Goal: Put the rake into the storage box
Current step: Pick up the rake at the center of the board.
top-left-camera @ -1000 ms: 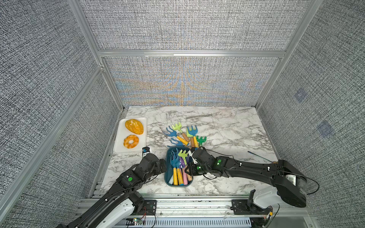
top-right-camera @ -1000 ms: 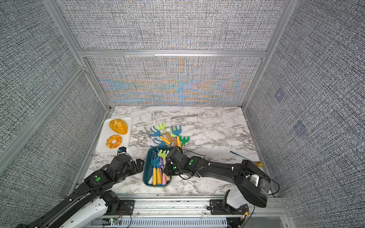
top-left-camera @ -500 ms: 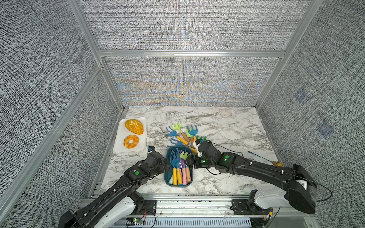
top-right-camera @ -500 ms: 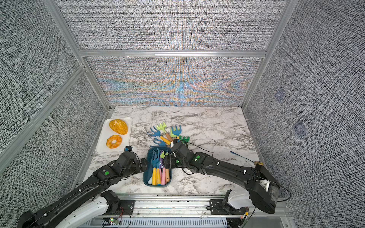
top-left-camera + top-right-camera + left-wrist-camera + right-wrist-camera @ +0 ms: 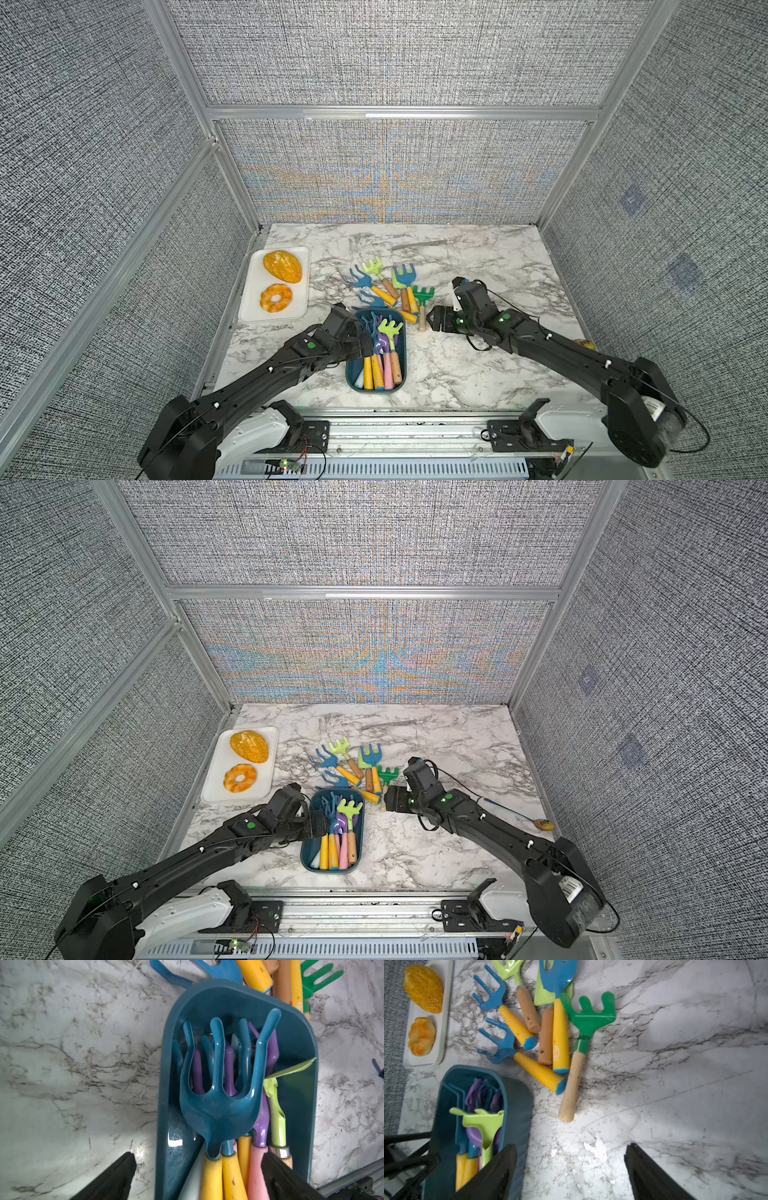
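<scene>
Left wrist view: we log the storage box [image 5: 228,995] filling the middle of the picture, packed with toy tools laid lengthwise. Uppermost is a dark teal rake [image 5: 218,1105], tines toward the rounded far wall, its yellow handle running back under the camera. Beside it lie purple tools and a lime-green rake [image 5: 277,1126]; pink and yellow handles bundle at the near end. The left gripper [image 5: 198,1155] is spread wide and empty. One finger hangs over bare marble outside the box wall, with a gap between them. The other finger sits above the handles inside the box, and we cannot tell whether it touches them.

Right wrist view: the right gripper [image 5: 572,1147] is also spread, with only the table [image 5: 675,1084] between its fingers. One finger overlaps the box's long side in the picture; we cannot tell whether they touch. Ahead of the jaws a green rake [image 5: 588,1016] lies flat on the marble, outside the box, its pale wooden handle end toward the gripper and apart from it. A blue rake [image 5: 502,1047] lies beside it, its yellow handle passing near the box's rounded end. More tools are piled behind, overlapping.

Both top views: the box sits near the table's front edge between the two arms, with the loose pile just behind it. On the left arm's side a white tray [image 5: 274,316] carries an orange oval piece [image 5: 282,266] and an orange ring [image 5: 276,297].
</scene>
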`<state>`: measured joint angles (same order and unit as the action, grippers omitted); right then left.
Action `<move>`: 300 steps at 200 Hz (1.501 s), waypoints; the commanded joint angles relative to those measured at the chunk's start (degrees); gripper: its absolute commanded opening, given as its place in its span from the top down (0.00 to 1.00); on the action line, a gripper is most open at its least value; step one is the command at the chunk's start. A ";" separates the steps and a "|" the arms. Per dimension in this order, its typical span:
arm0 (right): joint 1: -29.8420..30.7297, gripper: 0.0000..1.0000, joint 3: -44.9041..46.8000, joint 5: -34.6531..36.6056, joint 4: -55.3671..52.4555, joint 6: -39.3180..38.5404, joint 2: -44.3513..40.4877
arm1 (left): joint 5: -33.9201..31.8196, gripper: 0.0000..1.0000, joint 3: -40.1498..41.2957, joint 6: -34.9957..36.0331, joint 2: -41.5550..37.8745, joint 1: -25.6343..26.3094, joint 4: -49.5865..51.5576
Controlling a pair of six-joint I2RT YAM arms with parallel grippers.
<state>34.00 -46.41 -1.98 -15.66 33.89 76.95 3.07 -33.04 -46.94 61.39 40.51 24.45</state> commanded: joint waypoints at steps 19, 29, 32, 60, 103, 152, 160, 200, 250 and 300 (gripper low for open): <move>-0.75 0.29 -7.99 6.69 -2.18 -6.21 10.32 | -1.30 0.01 -0.96 -0.35 -1.03 -0.07 -0.26; -0.64 0.32 -9.99 7.07 -2.35 -6.77 13.09 | -2.07 0.01 -1.14 -0.43 -1.55 -0.13 0.47; -0.61 0.32 -10.42 7.01 -2.28 -6.92 13.85 | -2.40 0.01 -1.15 -0.43 -1.70 -0.08 0.67; 0.51 0.34 -13.85 5.90 -1.87 -8.20 19.87 | -3.92 0.01 -1.42 -0.69 -2.81 -0.08 2.67; 1.75 0.35 -16.85 5.43 -1.94 -8.42 26.60 | -4.54 0.01 -0.63 -0.94 -2.98 -0.08 3.06; 1.99 0.49 -16.02 10.92 -3.24 -6.21 28.67 | -4.78 0.01 0.25 -0.95 -3.73 -0.08 3.06; 1.99 0.51 -15.90 11.03 -3.31 -6.12 28.97 | -4.84 0.01 0.31 -0.88 -3.87 -0.08 2.98; 2.55 0.66 -16.01 12.26 -4.38 -5.86 29.46 | -4.73 0.01 0.68 -0.56 -4.06 -0.08 2.95; 4.00 1.00 -11.55 13.35 -4.58 -4.63 21.59 | -7.09 0.01 1.73 -1.20 -8.15 -0.08 4.99; 8.53 1.00 -5.48 6.14 -3.45 -2.42 5.26 | -12.17 0.01 4.46 -2.63 -16.02 -0.08 6.74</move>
<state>40.34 -53.54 9.28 -19.94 29.28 87.99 -5.37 -29.19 -48.56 48.01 40.47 29.08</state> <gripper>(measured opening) 0.186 0.991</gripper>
